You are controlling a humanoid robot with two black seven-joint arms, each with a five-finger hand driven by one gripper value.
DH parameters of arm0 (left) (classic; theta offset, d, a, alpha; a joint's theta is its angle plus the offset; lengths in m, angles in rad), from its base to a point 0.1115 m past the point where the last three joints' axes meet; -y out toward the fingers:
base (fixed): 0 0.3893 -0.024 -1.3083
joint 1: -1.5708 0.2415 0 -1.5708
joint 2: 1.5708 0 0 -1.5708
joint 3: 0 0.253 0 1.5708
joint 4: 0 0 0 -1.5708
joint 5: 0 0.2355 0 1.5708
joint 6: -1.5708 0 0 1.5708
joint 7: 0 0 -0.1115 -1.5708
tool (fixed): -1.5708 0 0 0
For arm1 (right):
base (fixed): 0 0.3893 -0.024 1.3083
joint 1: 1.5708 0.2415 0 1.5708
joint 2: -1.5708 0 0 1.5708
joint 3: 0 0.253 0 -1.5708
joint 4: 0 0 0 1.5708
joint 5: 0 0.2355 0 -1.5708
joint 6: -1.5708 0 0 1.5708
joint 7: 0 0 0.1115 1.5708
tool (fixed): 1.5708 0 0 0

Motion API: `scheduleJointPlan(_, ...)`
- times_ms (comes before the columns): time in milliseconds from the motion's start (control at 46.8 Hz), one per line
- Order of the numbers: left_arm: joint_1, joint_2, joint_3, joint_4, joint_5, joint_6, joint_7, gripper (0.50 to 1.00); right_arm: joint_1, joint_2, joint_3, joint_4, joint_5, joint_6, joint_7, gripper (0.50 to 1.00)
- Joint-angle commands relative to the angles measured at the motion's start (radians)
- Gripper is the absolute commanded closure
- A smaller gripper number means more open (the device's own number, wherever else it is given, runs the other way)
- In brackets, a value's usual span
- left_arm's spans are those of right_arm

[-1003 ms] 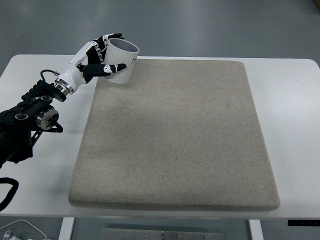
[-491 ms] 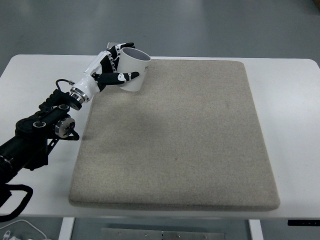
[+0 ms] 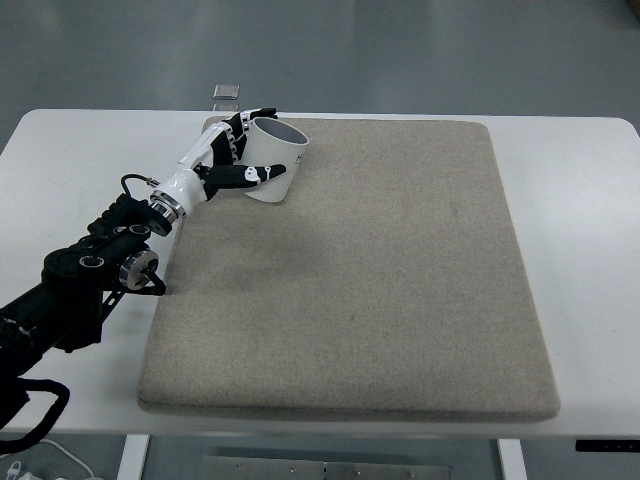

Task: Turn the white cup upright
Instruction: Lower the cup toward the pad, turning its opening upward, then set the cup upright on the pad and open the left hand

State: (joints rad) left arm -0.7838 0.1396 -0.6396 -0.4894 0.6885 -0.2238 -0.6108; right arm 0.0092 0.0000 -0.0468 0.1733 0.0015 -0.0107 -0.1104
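The white cup (image 3: 276,156) is near the far left corner of the beige mat (image 3: 360,270), mouth up and tilted slightly to the right. My left hand (image 3: 240,158) is shut on the cup, thumb across its front and fingers behind it. The black forearm (image 3: 95,270) runs in from the lower left edge. Whether the cup's base touches the mat I cannot tell. The right arm is out of view.
The mat lies on a white table (image 3: 580,200) with bare margins on all sides. A small clear object (image 3: 227,92) sits beyond the table's far edge. White cable (image 3: 40,460) shows at the bottom left.
The left hand carried the cup rightward and toward me onto the mat's corner area and lower. The arm has reached further in from the left.
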Motion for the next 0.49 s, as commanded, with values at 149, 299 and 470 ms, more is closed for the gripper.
scheduleJointPlan(149, 0.000, -0.012, 0.006, 0.000, -0.001, 0.011, 0.000, 0.737, 0.000, 0.000, 0.001, 0.000, 0.000, 0.002, 0.000, 0.570)
scheduleJointPlan(299, 0.000, -0.015, 0.005, 0.000, -0.009, 0.020, 0.000, 0.664, 0.000, 0.000, 0.001, 0.000, 0.000, 0.000, 0.000, 0.570)
scheduleJointPlan(470, 0.000, -0.015, 0.003, 0.000, -0.012, 0.020, 0.000, 0.575, 0.000, 0.000, 0.001, 0.000, 0.000, 0.000, 0.000, 0.570)
